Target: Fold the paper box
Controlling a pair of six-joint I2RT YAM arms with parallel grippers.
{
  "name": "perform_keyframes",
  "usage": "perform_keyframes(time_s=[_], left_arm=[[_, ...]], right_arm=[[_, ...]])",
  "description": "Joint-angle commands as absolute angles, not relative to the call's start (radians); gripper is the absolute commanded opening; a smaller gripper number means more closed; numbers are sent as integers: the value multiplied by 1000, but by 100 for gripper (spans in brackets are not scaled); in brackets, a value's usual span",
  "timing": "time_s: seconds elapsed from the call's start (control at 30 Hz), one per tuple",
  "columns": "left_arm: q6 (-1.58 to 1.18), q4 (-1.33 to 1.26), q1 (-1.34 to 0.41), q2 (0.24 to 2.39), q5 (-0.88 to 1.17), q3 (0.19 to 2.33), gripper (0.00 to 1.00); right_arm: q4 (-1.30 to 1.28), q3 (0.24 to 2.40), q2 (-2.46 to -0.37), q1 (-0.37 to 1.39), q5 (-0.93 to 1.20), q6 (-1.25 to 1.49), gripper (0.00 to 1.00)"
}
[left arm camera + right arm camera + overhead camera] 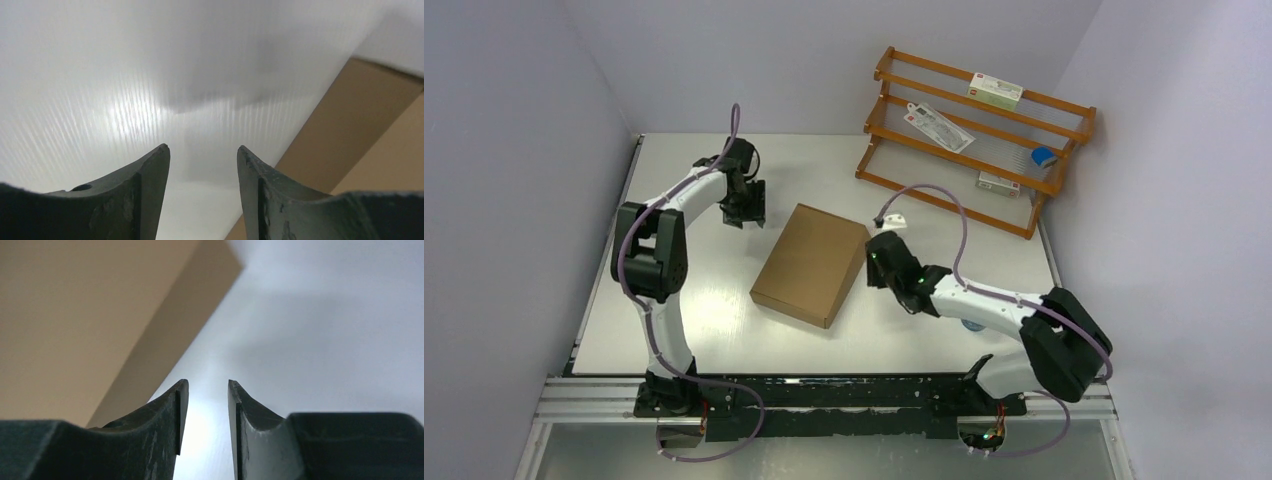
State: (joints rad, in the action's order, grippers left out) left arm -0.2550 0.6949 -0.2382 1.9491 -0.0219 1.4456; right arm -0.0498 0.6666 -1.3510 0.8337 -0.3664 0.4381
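Observation:
The paper box lies closed and flat-topped in the middle of the white table, a plain brown cardboard block turned at an angle. My left gripper hangs just off its far left corner, apart from it. In the left wrist view this gripper is open over bare table, with the box to its right. My right gripper sits beside the box's right edge. In the right wrist view it is open with a narrower gap and nothing in it, the box to its left.
A wooden rack stands at the back right against the wall. It holds white cartons and a small blue object. Walls close the table on the left, back and right.

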Motion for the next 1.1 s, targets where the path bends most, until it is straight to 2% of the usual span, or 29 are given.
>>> perform_keyframes(time_s=[0.0,0.27,0.5,1.07], left_arm=[[-278,703,-233,2046,34,1560,57],[-301,646,-237,2190,148,1692,56],[-275,652,-267,2286,209,1768,56],[-160,687,-386,2361,330,1792,53]], right_arm=[[23,719,-1439,708,-408,457,38],[145,823,-1671,616,-382,448,36],[215,885,-1818,610,-314,457,34],[536,837,-1888,622,179,339,36]])
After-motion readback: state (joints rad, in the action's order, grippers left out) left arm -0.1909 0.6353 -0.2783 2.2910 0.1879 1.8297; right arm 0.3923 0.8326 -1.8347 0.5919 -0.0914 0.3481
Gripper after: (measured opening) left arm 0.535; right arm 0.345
